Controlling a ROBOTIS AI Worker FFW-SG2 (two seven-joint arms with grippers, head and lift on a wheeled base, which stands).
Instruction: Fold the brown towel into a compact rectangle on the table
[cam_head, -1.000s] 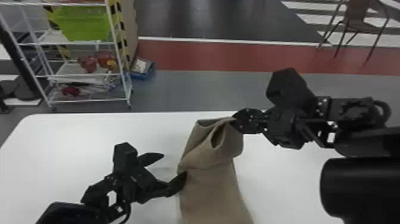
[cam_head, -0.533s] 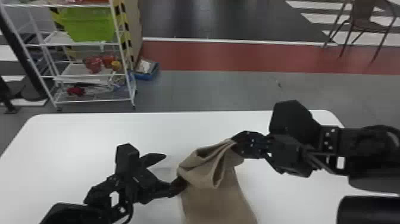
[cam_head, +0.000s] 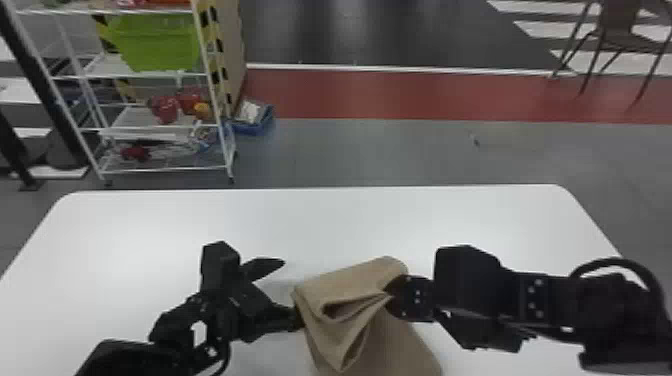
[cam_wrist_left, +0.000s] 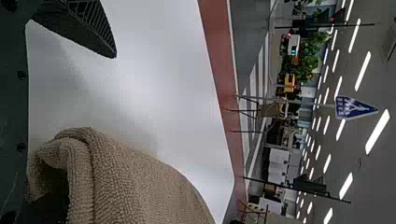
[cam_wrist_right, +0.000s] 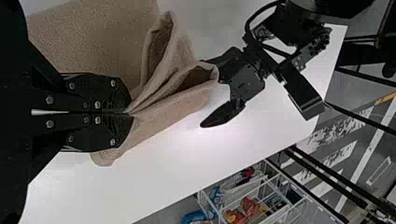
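Note:
Bunched into layered folds at its far end, the brown towel (cam_head: 367, 277) lies at the table's near middle, its lower part reaching the bottom edge. My right gripper (cam_head: 391, 297) is shut on the folds' right side; the right wrist view has that gripper (cam_wrist_right: 128, 113) pinching the towel (cam_wrist_right: 93, 39). At the towel's left edge, my left gripper (cam_head: 291, 292) stands open, one finger apart over bare table, the other partly hidden by the cloth. In the left wrist view the left gripper (cam_wrist_left: 77, 123) has the towel (cam_wrist_left: 140, 186) over its lower finger.
The white table (cam_head: 165, 225) extends around the towel, with its far edge beyond both arms. Behind it on the floor stand a wire shelf (cam_head: 165, 127) with a green bin (cam_head: 155, 42), a blue box (cam_head: 255, 120) and a chair (cam_head: 620, 30).
My right gripper has come down and nearer the robot with the towel, whose raised far end now lies lower in folds. The left gripper has hardly moved.

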